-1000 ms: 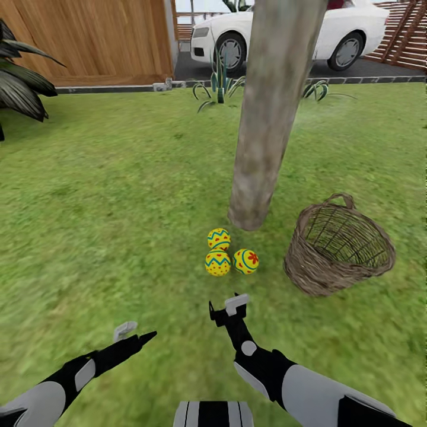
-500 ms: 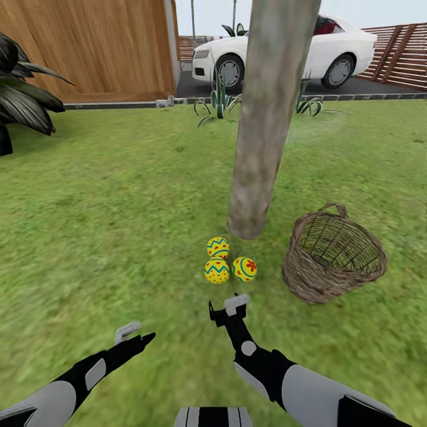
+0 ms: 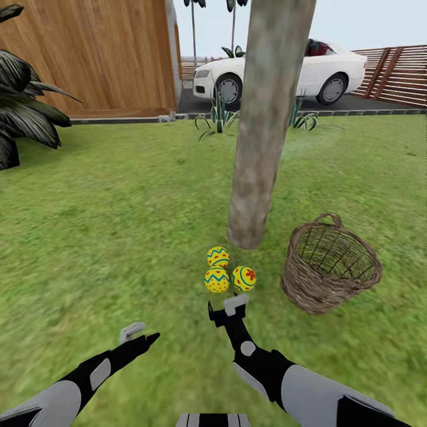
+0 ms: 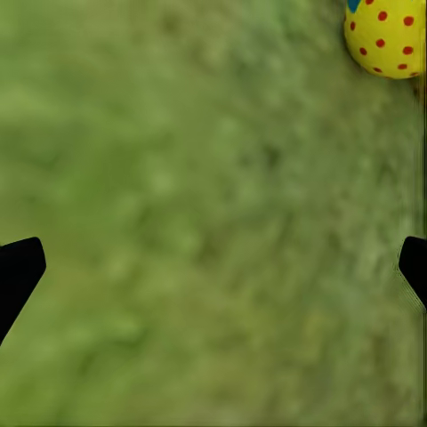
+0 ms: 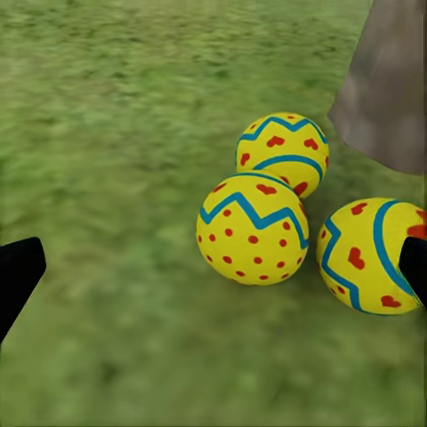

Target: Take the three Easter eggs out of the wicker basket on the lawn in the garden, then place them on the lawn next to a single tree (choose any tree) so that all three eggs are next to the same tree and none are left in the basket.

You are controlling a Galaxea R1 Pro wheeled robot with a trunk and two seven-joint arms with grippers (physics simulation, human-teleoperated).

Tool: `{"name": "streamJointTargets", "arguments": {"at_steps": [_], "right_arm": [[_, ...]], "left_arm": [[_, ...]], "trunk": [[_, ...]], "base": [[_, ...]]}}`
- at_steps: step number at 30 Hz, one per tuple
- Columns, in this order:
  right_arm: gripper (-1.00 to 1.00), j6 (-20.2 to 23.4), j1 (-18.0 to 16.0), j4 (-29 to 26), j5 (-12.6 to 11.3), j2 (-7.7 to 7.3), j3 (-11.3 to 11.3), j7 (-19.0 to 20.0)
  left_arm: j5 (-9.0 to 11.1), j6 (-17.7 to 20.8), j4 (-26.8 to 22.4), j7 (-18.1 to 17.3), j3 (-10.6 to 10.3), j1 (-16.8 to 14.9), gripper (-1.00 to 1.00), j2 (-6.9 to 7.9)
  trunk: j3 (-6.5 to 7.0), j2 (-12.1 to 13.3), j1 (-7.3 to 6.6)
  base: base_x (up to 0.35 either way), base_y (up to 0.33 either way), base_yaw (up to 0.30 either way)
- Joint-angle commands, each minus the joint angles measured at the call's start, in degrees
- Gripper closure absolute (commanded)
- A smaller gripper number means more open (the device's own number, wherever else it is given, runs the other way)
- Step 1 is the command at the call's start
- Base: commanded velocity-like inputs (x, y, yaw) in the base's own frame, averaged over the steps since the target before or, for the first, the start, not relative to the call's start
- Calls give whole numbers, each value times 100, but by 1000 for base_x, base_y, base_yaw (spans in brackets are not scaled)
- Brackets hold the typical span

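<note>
Pincers first: the right pincer (image 3: pixel 228 309) hangs low over the lawn (image 3: pixel 118 237) with its two fingers spread apart and nothing between them, its tips just short of the eggs. In the right wrist view its dark fingertips (image 5: pixel 18 276) sit at both margins, wide apart, with the three eggs between and beyond them. The left pincer (image 3: pixel 141 335) is also open and empty, held above bare grass well apart from the right one; in the left wrist view its fingertips (image 4: pixel 18 271) stand far apart over the grass, with a red-dotted egg showing at a corner.

Three eggs lie on the grass in a tight cluster, touching or nearly touching one another. The dotted egg (image 3: pixel 217 280) with a blue zigzag is nearest the robot, the flower egg (image 3: pixel 244 278) lies just beside it on the right, and the third egg (image 3: pixel 218 257) sits behind them, closest to the trunk. All three rest right at the foot of the tree (image 3: pixel 264 130), a thick grey-brown trunk rising out of the lawn.

To the right of the eggs and trunk stands the wicker basket (image 3: pixel 330 264), tipped a little, its inside empty.

Farther off, past the lawn's far edge, are spiky plants (image 3: pixel 218 112), a white car (image 3: pixel 279 71), a wooden wall (image 3: pixel 101 53) and a slatted fence (image 3: pixel 394 74).
</note>
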Motion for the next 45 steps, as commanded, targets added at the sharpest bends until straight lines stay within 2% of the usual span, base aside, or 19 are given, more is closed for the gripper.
{"name": "streamJointTargets", "arguments": {"at_steps": [1,9,14,17,18,19,21,26,31,32,36,38,39,45], "right_arm": [[-100,-25,-8,0,-44,0,49,-34],[-100,-27,-8,0,-45,-4,46,-34],[-100,-48,-6,0,-44,-18,44,-34],[-100,-67,16,0,-43,-15,49,-25],[-100,-71,30,-3,-40,-9,50,-22],[-100,-77,174,121,-47,-27,43,-18],[-100,-117,354,367,-43,-12,42,-17],[-100,-404,484,598,-61,-2,41,-16],[-100,-479,525,798,-71,1,39,-18],[-100,-504,659,872,-92,-15,21,-22],[-100,-579,994,961,-301,-24,10,-22],[-100,-636,1065,994,-383,-27,10,-22],[-100,-684,1123,1034,-436,-32,7,-23],[-100,-726,1181,1221,-469,-25,16,-25]], "left_arm": [[48,37,-1,-24,7,-2,-100,1],[45,37,3,-24,15,-2,-100,-19],[34,34,4,55,6,-2,-100,-130],[30,-14,12,428,10,-2,-100,-219],[27,-53,18,657,9,-2,-100,-296],[18,-118,65,1322,2,-2,-100,-514],[17,-124,156,1422,4,-2,-100,-541],[27,-115,339,1494,6,-2,-100,-552],[30,-120,545,1555,7,-2,-100,-534],[34,-126,587,1989,7,-2,-100,-480],[51,-136,599,2616,7,3,-100,-469],[54,-138,600,2733,10,46,-100,-463],[55,-138,601,2808,11,167,-100,-450],[57,-139,602,2849,10,304,-100,-438]], "trunk": [[18,0,-3],[196,11,-24],[307,17,-37],[373,21,-45],[395,23,-47],[417,24,-50],[462,27,-55],[572,33,-68],[683,40,-81],[705,41,-83],[794,47,-94],[838,49,-99],[860,51,-101],[993,59,-117]], "base": [[0,0,0],[0,0,0],[0,0,0],[0,0,0],[0,0,0],[0,0,0],[0,0,0],[0,0,0],[0,0,0],[0,0,0],[0,0,0],[0,0,0],[0,0,0],[0,0,0]]}}
